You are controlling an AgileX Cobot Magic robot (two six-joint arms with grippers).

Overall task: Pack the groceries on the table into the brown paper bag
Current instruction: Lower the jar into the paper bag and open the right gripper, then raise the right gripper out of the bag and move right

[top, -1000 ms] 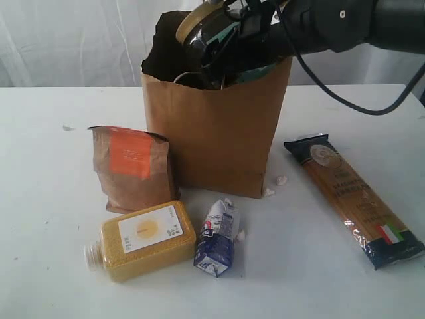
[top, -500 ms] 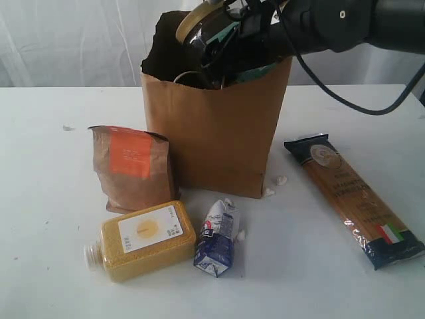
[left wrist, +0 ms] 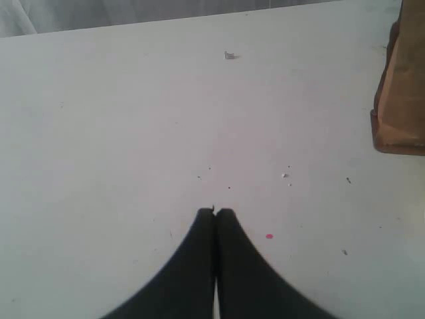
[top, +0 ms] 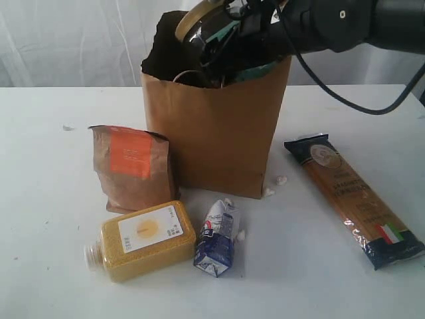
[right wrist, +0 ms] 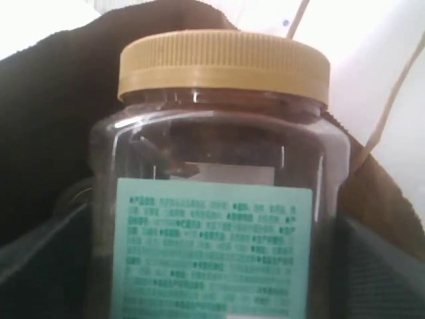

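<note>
Exterior view. The bag stands upright at the centre of the table. Its mouth is open and the rim is ragged on the 10 o'clock side.

The right arm comes in from 2 o'clock, with its wrist over the bag's mouth. The right gripper is opening around the jar. The jar is tilted, and its yellow lid points to 10 o'clock, above the rim. The lower body is at the mouth; how deep it sits cannot be told.

Right wrist view agrees. The jar fills the frame with its pale green label facing the camera. There is a dark finger at each side of the body, and the dark inside of the bag lies behind.

The left gripper has its tips pressed together with nothing between them, over speckled bare table. A brown paper corner stands on the table near it. Whether it is bag or pouch, I cannot tell.

Groceries on the table, bearings from the bag:
- Pouch, 8 o'clock. Upright, orange label to the camera, just beside the bag wall; contact unclear.
- Bottle, 7 o'clock. On its side in front of the pouch, white label up, cap toward 8 o'clock.
- Carton, 6 o'clock. Lying down, crumpled, just beside the bottle.
- Spaghetti packet, 4 o'clock. Flat, apart from the bag, running from 11 to 5 o'clock.
- White crumbs at the bag's foot, 5 o'clock.
</note>
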